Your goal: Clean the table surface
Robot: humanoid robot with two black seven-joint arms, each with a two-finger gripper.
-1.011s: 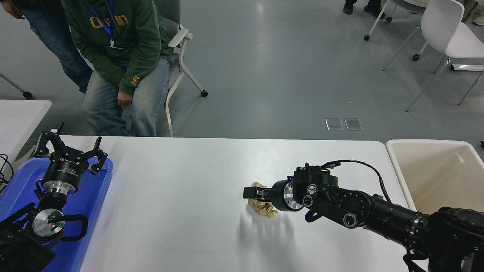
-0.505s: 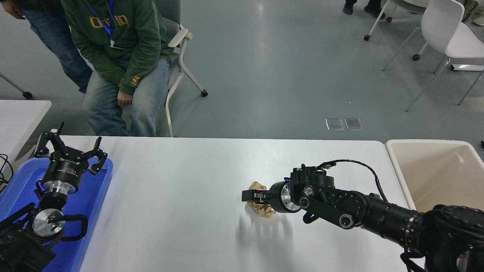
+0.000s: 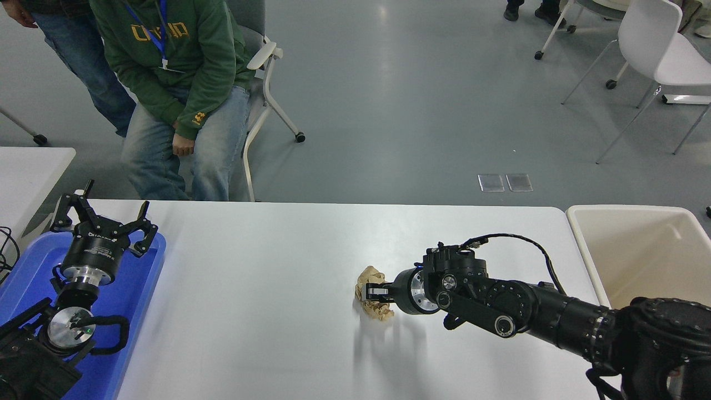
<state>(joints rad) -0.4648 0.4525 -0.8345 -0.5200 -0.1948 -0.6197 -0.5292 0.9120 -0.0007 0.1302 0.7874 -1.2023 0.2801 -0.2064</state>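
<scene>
Head view: table surface (image 3: 266, 289) fills lower frame, right gripper (image 3: 373, 292) fingers clamped on crumpled brown paper wad (image 3: 371, 278) just right of centre, beige bin (image 3: 644, 250) at 3 o'clock, left gripper (image 3: 103, 218) fingers spread, empty, parked over blue tray (image 3: 141, 278) at 9 o'clock.

Yellow block lettering is seen across the chest of the green hoodie (image 3: 183, 61) at eleven o'clock and faint white print on the left gripper (image 3: 103, 222) collar, but neither can be read.
</scene>
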